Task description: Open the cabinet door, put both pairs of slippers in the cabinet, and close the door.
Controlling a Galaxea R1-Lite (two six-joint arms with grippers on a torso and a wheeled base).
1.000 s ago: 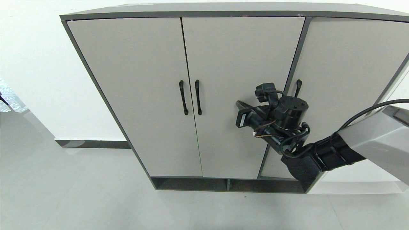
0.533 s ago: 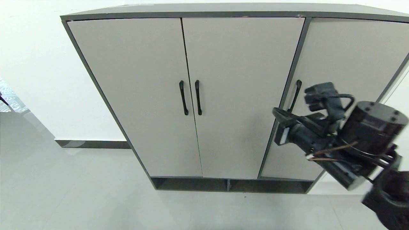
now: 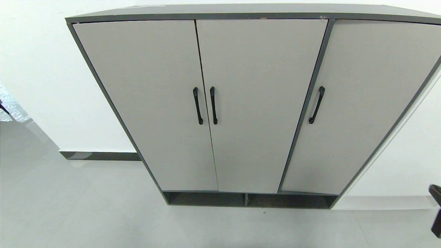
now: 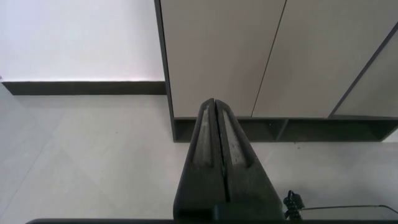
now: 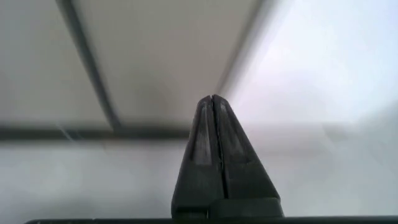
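Observation:
The grey cabinet [image 3: 262, 103] stands against the white wall with all three doors closed. Two black handles [image 3: 197, 105] [image 3: 213, 105] sit side by side on the left and middle doors, and a third handle [image 3: 316, 104] is on the right door. My left gripper [image 4: 214, 107] is shut and empty, held low over the floor and pointing at the cabinet's bottom left corner [image 4: 173, 127]. My right gripper [image 5: 212, 102] is also shut and empty, facing the cabinet's lower right part. A black bit of the right arm [image 3: 436, 210] shows at the head view's right edge.
An open dark plinth recess [image 3: 246, 199] runs under the doors. Bare grey tiled floor [image 3: 86, 206] spreads in front and to the left. A dark skirting board [image 3: 100, 155] lines the wall left of the cabinet.
My right arm has pulled back from the middle and right doors, swinging right and down almost out of the head view. The right door's handle is now uncovered. The doors have stayed closed.

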